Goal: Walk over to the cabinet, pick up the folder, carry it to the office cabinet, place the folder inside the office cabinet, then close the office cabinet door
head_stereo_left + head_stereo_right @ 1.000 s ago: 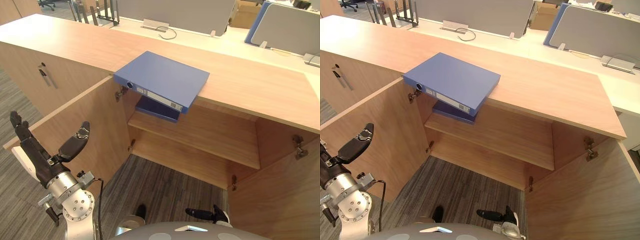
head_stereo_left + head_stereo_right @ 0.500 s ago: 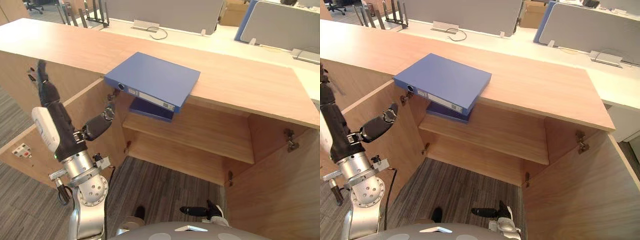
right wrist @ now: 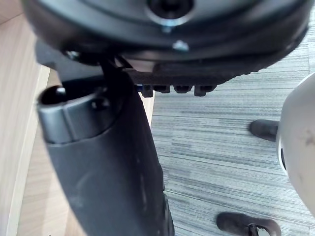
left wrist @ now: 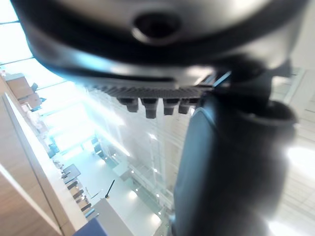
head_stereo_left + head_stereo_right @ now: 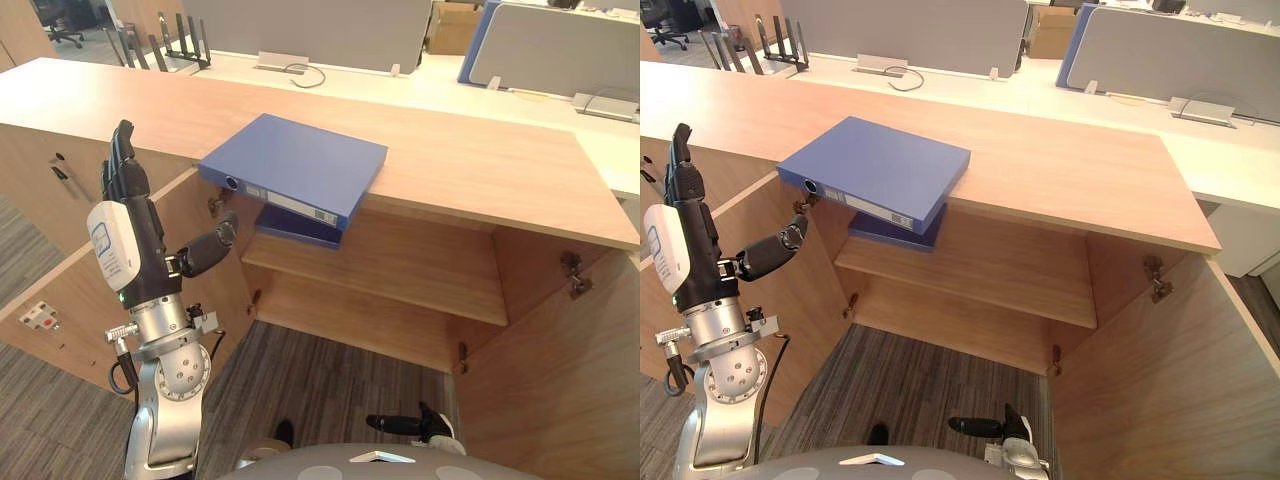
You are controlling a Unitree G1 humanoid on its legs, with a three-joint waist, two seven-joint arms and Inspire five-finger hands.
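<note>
- The left hand (image 5: pixel 135 232) is held up on its arm, fingers (image 5: pixel 122 165) straight and close together, pointing upward, with the thumb (image 5: pixel 207 250) standing out to the side; it holds nothing.
- The blue folder (image 5: pixel 295 165) lies flat on the cabinet top (image 5: pixel 480 165), on the thumb's side of that hand and beyond it. It sits higher than the thumb tip and roughly level with the fingertips.
- The folder's near corner juts past the front edge of the top. The thumb tip is near the spine end, just below it, but the two are apart.
- A second blue folder (image 5: pixel 300 225) lies on the shelf (image 5: pixel 400 265) inside, directly under the first and a little past the thumb.
- The cabinet stands open. The left door (image 5: pixel 805 300) swings out right behind the raised hand, and the right door (image 5: pixel 560 380) swings out on the far side, well apart from it.
- The right hand (image 5: pixel 400 425) hangs low over the grey carpet (image 5: pixel 330 375), in front of the open cupboard and well below the folder. Its fingers lie stretched out and it is empty.
- In its own wrist view the right hand's thumb (image 3: pixel 108 162) is extended, with carpet past it.
- Beyond the cabinet top, further from both hands, a grey desk screen (image 5: pixel 310 25) stands.
</note>
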